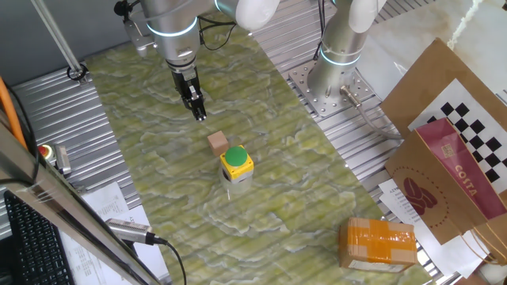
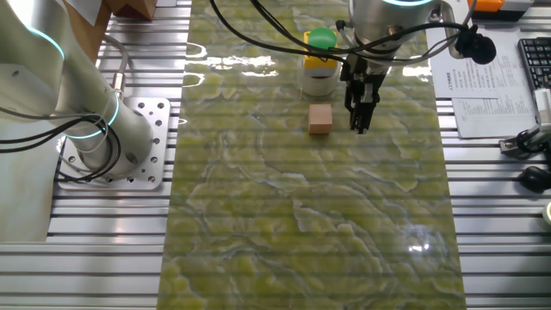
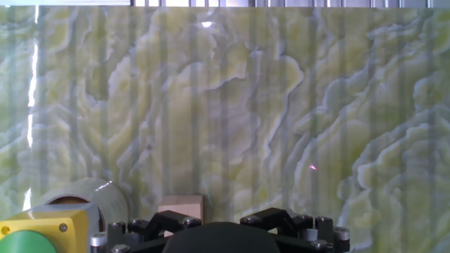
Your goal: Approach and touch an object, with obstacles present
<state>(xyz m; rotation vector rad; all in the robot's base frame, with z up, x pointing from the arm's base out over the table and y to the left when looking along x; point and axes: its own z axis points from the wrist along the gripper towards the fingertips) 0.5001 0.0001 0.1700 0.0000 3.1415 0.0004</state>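
Note:
A small wooden cube [image 1: 217, 142] lies on the green marbled mat [image 1: 158, 158]. It also shows in the other fixed view [image 2: 320, 118] and at the bottom of the hand view [image 3: 181, 206]. My gripper [image 1: 200, 115] points down well above the mat, its fingers close together and empty. In the other fixed view the gripper [image 2: 358, 126] hangs to the right of the cube and well above its level. Just beyond the cube, a yellow box with a green button [image 1: 236, 161] sits on a clear tape roll [image 3: 98, 197]. In the hand view the gripper's linkage shows, along with the cube, the yellow box and the tape roll.
A second robot arm's base [image 1: 337, 71] stands on the metal table beside the mat. A taped cardboard box [image 1: 377, 241] and a brown paper bag [image 1: 444, 166] lie off the mat. Papers and a keyboard [image 2: 538, 60] lie on the other side.

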